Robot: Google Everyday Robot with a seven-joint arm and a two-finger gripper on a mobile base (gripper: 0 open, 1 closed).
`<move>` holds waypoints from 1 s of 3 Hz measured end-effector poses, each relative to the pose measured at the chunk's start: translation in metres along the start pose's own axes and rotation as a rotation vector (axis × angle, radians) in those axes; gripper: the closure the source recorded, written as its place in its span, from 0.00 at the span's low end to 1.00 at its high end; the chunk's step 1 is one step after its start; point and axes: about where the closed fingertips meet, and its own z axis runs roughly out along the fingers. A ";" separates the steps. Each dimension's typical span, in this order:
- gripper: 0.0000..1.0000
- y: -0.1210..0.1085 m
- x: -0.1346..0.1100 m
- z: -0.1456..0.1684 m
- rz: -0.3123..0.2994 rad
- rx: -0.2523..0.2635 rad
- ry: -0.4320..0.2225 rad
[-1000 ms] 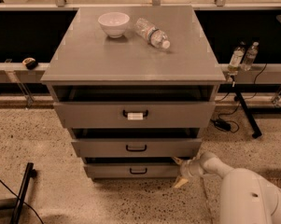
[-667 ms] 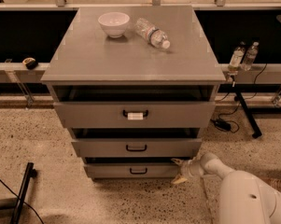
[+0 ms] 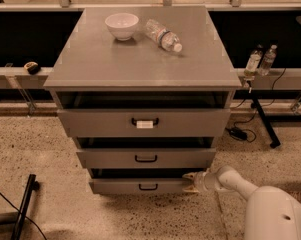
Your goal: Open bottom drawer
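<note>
Three grey drawers sit beneath the front edge of the counter. The bottom drawer, the narrowest, is lowest, next to the floor, and looks at most slightly pulled out. The tool is at the right end of that drawer's front, below the front right corner of the counter and well apart from the black loop handle at the front's centre. Risk: a pull applied at this end is off-centre, so the drawer may skew and bind, or the tool may slip off the front. The tool is about half open. It appears to touch the drawer front, but a firm hold is not confirmed.
</note>
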 end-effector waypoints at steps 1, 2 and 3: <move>0.67 0.009 -0.008 0.002 -0.023 -0.035 -0.007; 0.50 0.025 -0.020 0.004 -0.057 -0.105 -0.018; 0.27 0.025 -0.020 0.004 -0.057 -0.105 -0.018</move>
